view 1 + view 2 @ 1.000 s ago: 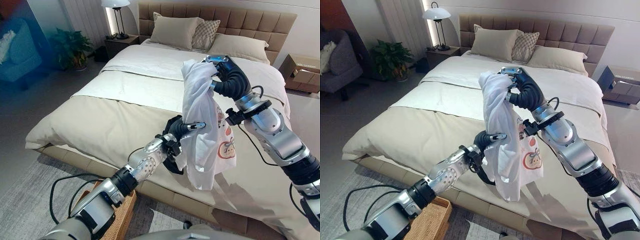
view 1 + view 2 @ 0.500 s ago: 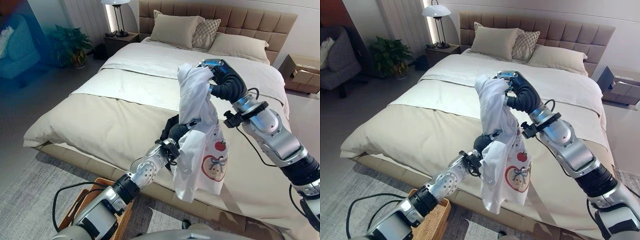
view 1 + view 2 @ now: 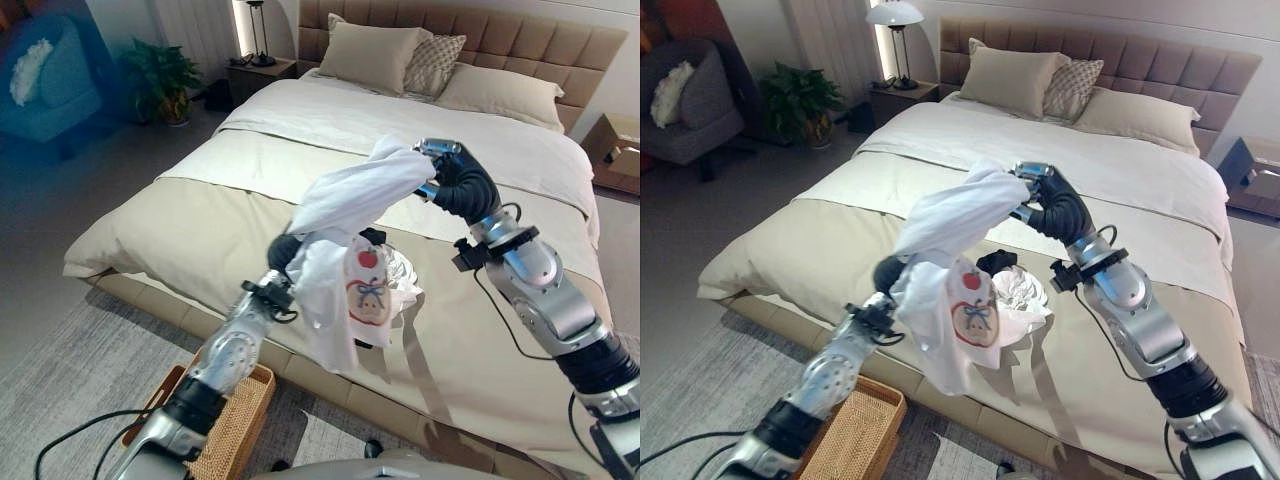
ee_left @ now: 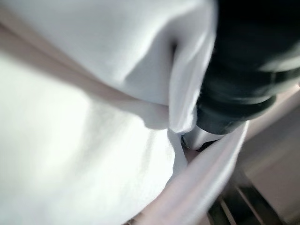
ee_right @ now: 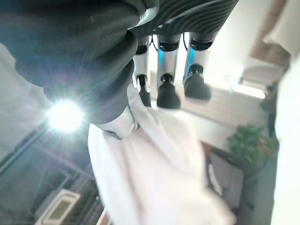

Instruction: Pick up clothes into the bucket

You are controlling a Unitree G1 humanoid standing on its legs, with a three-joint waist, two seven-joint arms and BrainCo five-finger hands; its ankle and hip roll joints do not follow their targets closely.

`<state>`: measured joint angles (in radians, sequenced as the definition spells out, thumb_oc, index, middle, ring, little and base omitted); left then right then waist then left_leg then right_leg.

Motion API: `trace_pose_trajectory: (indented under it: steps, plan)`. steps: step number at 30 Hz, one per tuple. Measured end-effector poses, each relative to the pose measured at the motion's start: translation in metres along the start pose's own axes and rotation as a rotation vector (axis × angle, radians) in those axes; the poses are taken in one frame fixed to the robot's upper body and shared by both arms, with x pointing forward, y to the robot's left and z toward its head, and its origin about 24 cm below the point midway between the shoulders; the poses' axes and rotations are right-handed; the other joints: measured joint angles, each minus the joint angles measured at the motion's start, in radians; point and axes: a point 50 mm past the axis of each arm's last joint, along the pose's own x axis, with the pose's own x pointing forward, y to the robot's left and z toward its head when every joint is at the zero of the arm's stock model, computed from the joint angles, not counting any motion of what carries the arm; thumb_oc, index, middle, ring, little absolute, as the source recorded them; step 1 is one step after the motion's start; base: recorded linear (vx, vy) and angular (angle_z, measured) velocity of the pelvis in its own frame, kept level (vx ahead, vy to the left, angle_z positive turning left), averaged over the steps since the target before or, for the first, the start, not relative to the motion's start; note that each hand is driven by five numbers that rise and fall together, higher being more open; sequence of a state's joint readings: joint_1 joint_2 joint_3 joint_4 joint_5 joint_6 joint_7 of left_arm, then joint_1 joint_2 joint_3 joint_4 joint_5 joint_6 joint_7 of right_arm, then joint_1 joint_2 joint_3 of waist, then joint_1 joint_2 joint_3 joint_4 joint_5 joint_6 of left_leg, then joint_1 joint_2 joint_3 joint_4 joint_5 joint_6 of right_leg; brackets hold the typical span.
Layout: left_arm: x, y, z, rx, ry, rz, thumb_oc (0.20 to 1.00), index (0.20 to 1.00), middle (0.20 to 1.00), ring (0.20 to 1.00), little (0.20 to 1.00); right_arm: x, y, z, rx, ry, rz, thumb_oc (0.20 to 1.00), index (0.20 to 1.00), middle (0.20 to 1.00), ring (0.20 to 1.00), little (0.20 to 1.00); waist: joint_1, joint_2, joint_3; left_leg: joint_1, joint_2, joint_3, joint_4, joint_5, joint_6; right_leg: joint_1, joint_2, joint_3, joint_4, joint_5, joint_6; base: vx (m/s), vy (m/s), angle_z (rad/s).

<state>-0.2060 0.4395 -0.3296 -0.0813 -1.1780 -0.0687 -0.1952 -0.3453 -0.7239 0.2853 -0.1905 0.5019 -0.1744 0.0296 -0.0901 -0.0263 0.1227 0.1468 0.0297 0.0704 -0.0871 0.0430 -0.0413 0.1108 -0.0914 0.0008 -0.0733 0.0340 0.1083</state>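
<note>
Left eye view: white shirt (image 3: 345,215) hung stretched above the bed (image 3: 200,220) between both hands; right hand (image 3: 455,180) at 2 o'clock gripped its upper end, left hand (image 3: 287,250) at 8 o'clock. Wicker basket (image 3: 225,430) sat at 7 o'clock.
Left wrist view: cloth covered the fingers; grip unreadable.
Right wrist view: fingers (image 5: 167,70) curled, thumb pinching cloth.

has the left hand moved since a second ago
Yes. The left hand, gripping the white shirt, has swung toward the robot's left, away from the right hand and nearer the wicker basket beside the bed.

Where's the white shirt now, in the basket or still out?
Out. White shirt hangs stretched between right hand and left hand, above the bed; basket sits below.
</note>
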Motion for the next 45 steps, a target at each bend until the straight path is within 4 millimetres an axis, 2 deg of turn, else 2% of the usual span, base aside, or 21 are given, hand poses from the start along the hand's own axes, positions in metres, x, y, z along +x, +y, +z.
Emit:
trace_pose_trajectory:
  steps: [2,5,6,7,10,13,15,16,19,26,28,31,34,40,45]
  plan:
    - [-0.015,0.015,0.025,0.159,-0.03,0.057,0.2,0.2,0.2,0.2,0.2,-0.005,-0.003,-0.003,0.006,0.014,-0.014,1.0,1.0,1.0,1.0,1.0,0.006,0.004,0.003,0.0,0.0,-0.009,0.0,0.0,-0.001,0.008,-0.001,-0.011,-0.005,0.0,0.0,0.02,-0.002,0.14]
    - [-0.043,0.038,0.073,0.364,-0.157,0.223,0.2,0.2,0.2,0.2,0.2,-0.024,-0.028,-0.013,-0.01,0.07,-0.138,1.0,1.0,1.0,1.0,1.0,0.032,0.009,0.006,0.0,-0.001,-0.021,0.0,0.0,-0.001,0.02,-0.002,-0.02,-0.016,0.0,0.0,0.01,0.002,0.11]
    - [-0.049,0.04,0.083,0.43,-0.169,0.247,0.2,0.2,0.2,0.2,0.2,-0.028,-0.033,-0.016,-0.01,0.09,-0.159,1.0,1.0,1.0,1.0,1.0,0.032,0.008,0.007,0.0,-0.001,-0.024,0.0,0.0,-0.001,0.02,-0.002,-0.024,-0.016,0.0,0.0,0.02,0.005,0.14]
    - [-0.06,0.043,0.102,0.532,-0.22,0.302,0.2,0.2,0.2,0.2,0.2,-0.04,-0.041,-0.025,-0.013,0.142,-0.203,1.0,1.0,1.0,1.0,1.0,0.032,0.01,0.008,0.0,-0.002,-0.033,0.0,0.0,-0.001,0.025,-0.002,-0.036,-0.016,0.0,0.0,0.01,0.006,0.2]
    - [-0.066,0.04,0.13,0.745,-0.25,0.338,0.2,0.2,0.2,0.2,0.2,-0.057,-0.047,-0.049,0.011,0.249,-0.26,1.0,1.0,1.0,1.0,1.0,0.056,0.014,0.011,-0.003,-0.002,-0.046,0.0,0.0,-0.001,0.028,-0.005,-0.046,-0.016,-0.001,-0.001,0.0,0.006,0.15]
    - [-0.07,0.03,0.159,0.965,-0.309,0.371,0.2,0.2,0.2,0.2,0.2,-0.079,-0.04,-0.079,0.092,0.371,-0.335,1.0,1.0,1.0,1.0,1.0,0.062,0.017,0.013,-0.01,-0.005,-0.064,0.0,-0.001,-0.002,0.029,-0.008,-0.066,-0.016,-0.005,0.001,0.0,0.001,0.17]
    - [-0.072,0.018,0.176,1.096,-0.37,0.363,0.2,0.2,0.2,0.2,0.2,-0.106,-0.032,-0.104,0.131,0.492,-0.393,1.0,1.0,1.0,1.0,1.0,0.078,0.02,0.015,-0.018,-0.009,-0.072,0.0,0.0,-0.002,0.027,-0.013,-0.069,-0.016,-0.006,0.002,-0.02,-0.004,0.12]
    - [-0.072,0.016,0.179,1.115,-0.39,0.365,0.2,0.2,0.2,0.2,0.2,-0.113,-0.029,-0.11,0.138,0.537,-0.398,1.0,1.0,1.0,1.0,1.0,0.081,0.023,0.016,-0.019,-0.012,-0.073,0.0,0.0,-0.002,0.027,-0.014,-0.071,-0.016,-0.006,0.002,-0.02,0.0,0.08]
    - [-0.077,0.007,0.194,1.277,-0.431,0.395,0.2,0.2,0.2,0.2,0.2,-0.154,-0.019,-0.141,0.154,0.737,-0.46,1.0,1.0,1.0,1.0,1.0,0.086,0.029,0.02,-0.028,-0.021,-0.086,0.0,0.001,-0.002,0.027,-0.022,-0.093,-0.016,-0.009,0.005,-0.02,0.004,0.13]
    - [-0.082,0.008,0.199,1.445,-0.437,0.459,0.2,0.2,0.2,0.2,0.2,-0.21,0.008,-0.178,0.194,1.013,-0.571,1.0,1.0,1.0,1.0,1.0,0.091,0.036,0.026,-0.051,-0.029,-0.106,0.005,0.002,0.0,0.015,-0.031,-0.111,-0.016,-0.013,0.011,-0.05,0.006,0.09]
    - [-0.086,0.011,0.203,1.452,-0.456,0.498,0.2,0.2,0.2,0.2,0.2,-0.235,0.02,-0.189,0.185,1.142,-0.587,1.0,1.0,1.0,1.0,1.0,0.096,0.036,0.031,-0.072,-0.031,-0.114,0.013,0.002,-0.001,0.003,-0.032,-0.119,-0.016,-0.013,0.011,-0.04,0.006,0.09]
    - [-0.089,0.013,0.207,1.457,-0.469,0.529,0.2,0.2,0.2,0.2,0.2,-0.267,0.03,-0.193,0.177,1.275,-0.594,1.0,1.0,1.0,1.0,1.0,0.105,0.034,0.051,-0.075,-0.031,-0.119,0.013,0.002,-0.001,0.001,-0.031,-0.123,-0.016,-0.013,0.012,-0.03,0.011,0.06]
    - [-0.091,0.019,0.207,1.454,-0.452,0.559,0.2,0.2,0.2,0.2,0.2,-0.29,0.042,-0.196,0.17,1.388,-0.587,1.0,1.0,1.0,1.0,1.0,0.104,0.027,0.066,-0.09,-0.033,-0.127,0.017,0.002,-0.001,-0.008,-0.032,-0.128,-0.015,-0.014,0.013,-0.04,0.02,0.08]
    - [-0.103,0.045,0.198,1.503,-0.364,0.703,0.2,0.2,0.2,0.2,0.2,-0.301,0.062,-0.197,0.132,1.462,-0.463,1.0,1.0,1.0,1.0,1.0,0.101,0.009,0.1,-0.11,-0.035,-0.128,0.029,0.001,-0.004,-0.024,-0.033,-0.132,-0.011,-0.014,0.013,-0.03,0.026,0.0]
    - [-0.13,0.09,0.168,1.426,-0.248,0.981,0.2,0.2,0.2,0.2,0.2,-0.296,0.074,-0.2,0.098,1.467,-0.356,1.0,1.0,1.0,1.0,1.0,0.077,0.0,0.138,-0.147,-0.032,-0.115,0.052,-0.003,-0.008,-0.082,-0.033,-0.117,0.031,-0.019,0.015,-0.06,0.033,-0.08]
